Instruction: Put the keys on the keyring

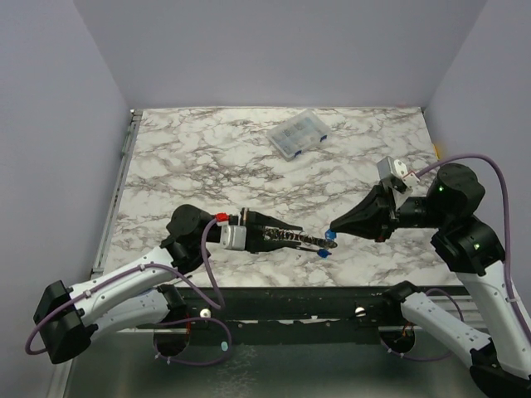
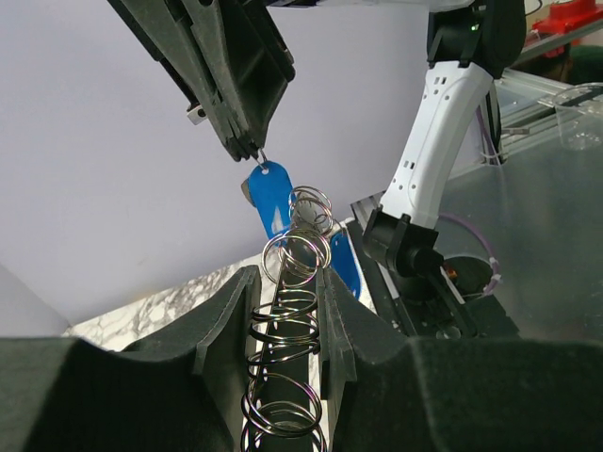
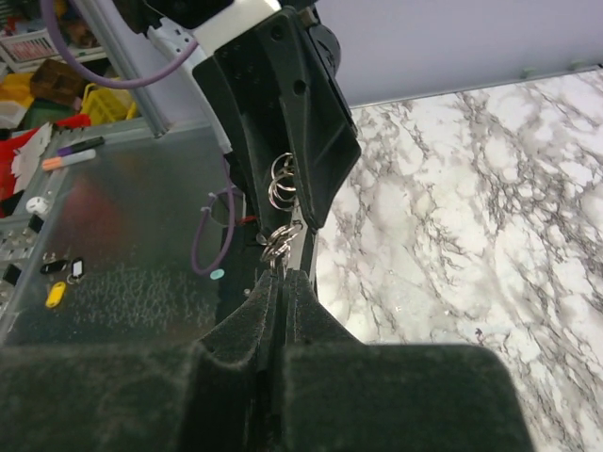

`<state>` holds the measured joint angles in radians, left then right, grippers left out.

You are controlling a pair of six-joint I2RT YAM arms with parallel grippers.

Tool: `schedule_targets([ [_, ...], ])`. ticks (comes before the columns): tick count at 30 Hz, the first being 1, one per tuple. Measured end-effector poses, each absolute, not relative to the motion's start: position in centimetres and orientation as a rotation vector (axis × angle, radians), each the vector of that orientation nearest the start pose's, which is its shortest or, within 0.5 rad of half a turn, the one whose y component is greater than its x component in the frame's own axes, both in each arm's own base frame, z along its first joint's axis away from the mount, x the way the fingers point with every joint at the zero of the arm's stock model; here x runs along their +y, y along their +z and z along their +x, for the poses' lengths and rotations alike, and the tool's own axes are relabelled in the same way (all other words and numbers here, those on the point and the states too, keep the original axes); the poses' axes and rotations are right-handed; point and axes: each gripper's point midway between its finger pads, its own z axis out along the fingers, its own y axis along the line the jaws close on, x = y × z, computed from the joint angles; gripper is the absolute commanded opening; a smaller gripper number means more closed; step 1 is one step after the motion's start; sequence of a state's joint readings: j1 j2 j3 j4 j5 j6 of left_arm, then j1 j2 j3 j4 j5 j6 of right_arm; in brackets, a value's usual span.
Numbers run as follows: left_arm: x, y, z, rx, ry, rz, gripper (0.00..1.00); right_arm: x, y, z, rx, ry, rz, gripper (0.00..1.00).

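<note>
Left wrist view, nearest: left gripper (image 2: 287, 282), pads clamped on the keyring (image 2: 285, 330), which here is a dark strap with loose wire rings around it, running up between the pads and away from the lens. Its free end sticks out past the fingertips and finishes in an end ring (image 2: 309, 209).

Just past that: a blue key (image 2: 270, 193) hanging from the right gripper (image 2: 252, 151), whose tips are pinched together on the top of the key's head. The key's long axis drops from those tips toward the end ring, slightly tilted, its lower part going behind the rings. Touching or threaded: cannot tell. A second blue key (image 2: 345, 264) sits behind the rings, lower down. It looks to be hanging off them, not certain. No green key visible in any view.

Key relation, top view: the keyring's axis runs left to right from the left gripper (image 1: 286, 232) straight at the right gripper (image 1: 333, 228). The blue key (image 1: 331, 235) is right at the free end, so the two tips nearly meet. The right arm has the key. The left only holds the ring steady. Likely next move: the right feeds the key along that axis toward the left. Alignment is fine work, and the thin wire could slip.

Beyond: the marble table (image 1: 207, 166), and at its far side a clear box (image 1: 297, 134), well apart from both grippers.
</note>
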<state>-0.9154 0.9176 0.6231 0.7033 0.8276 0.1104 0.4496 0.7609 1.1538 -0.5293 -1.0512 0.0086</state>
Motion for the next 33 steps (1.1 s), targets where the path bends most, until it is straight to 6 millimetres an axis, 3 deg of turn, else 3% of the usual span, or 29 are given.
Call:
schedule_targets([
  [11, -33.1, 33.3, 8.2, 0.718, -1.306, 1.273, 0.0, 22.2, 38.1, 10.1, 1.35, 1.223, -1.191, 0.01],
  [22, -34.1, 34.1, 7.7, 0.8, -1.462, 1.28, 0.0, 24.0, 34.8, 11.0, 1.42, 1.194, -1.274, 0.01],
  [33, -35.0, 33.7, 7.7, 0.889, -1.569, 1.286, 0.0, 23.6, 35.1, 10.4, 1.387, 1.176, -1.283, 0.01],
])
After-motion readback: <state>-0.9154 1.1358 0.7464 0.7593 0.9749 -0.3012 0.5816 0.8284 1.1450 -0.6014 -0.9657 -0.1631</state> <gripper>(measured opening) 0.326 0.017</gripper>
